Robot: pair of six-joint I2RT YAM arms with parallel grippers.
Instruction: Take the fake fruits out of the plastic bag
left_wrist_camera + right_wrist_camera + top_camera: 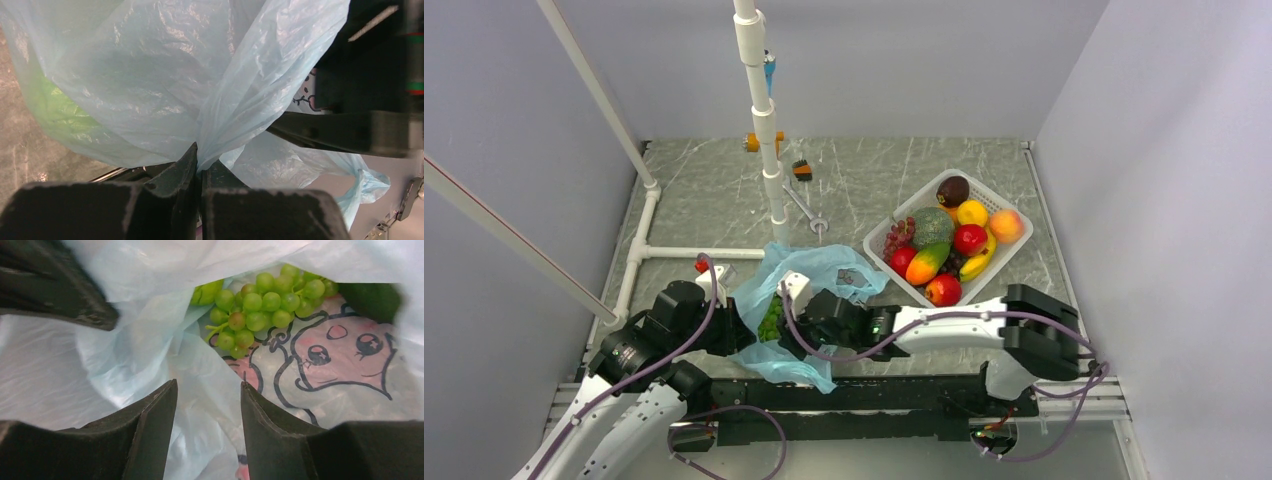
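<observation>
Holding the plastic bag (824, 272) at the near edge of the table (704, 190), between your two arms, you have its mouth turned toward the right arm.

Left gripper (199, 159): fingers together, clamped on a gathered fold of the bag's film.

Right gripper (209, 390): jaws apart with nothing between them, poised at the opening over the printed inner wall.

Contents: a green grape bunch (260, 302) lies deep inside on the cartoon print. A dark green avocado (372, 300) sits just beside it at the upper right. Whether other fruits lie under the folds cannot be told.

Handling, bag: judge the film thin, soft and slippery. It carries no shape of its own, so it will sag across the opening wherever you do not hold it up. The left pinch looks well placed for that.

Handling, grapes: expect a light, knobbly, glossy plastic cluster, probably somewhat floppy on its stem. Close across the middle of the bunch, where the berries crowd together and give the pads several surfaces to bear on.

Handling, avocado: its smooth, rounded skin will likely squirt out of a shallow grip, so take it across its broadest part.

Caution: loose film lies near both pieces, and you may trap it with the fruit.

Background: a white basket (1028, 232) of other fruit stands close beside the bag to the right.
</observation>
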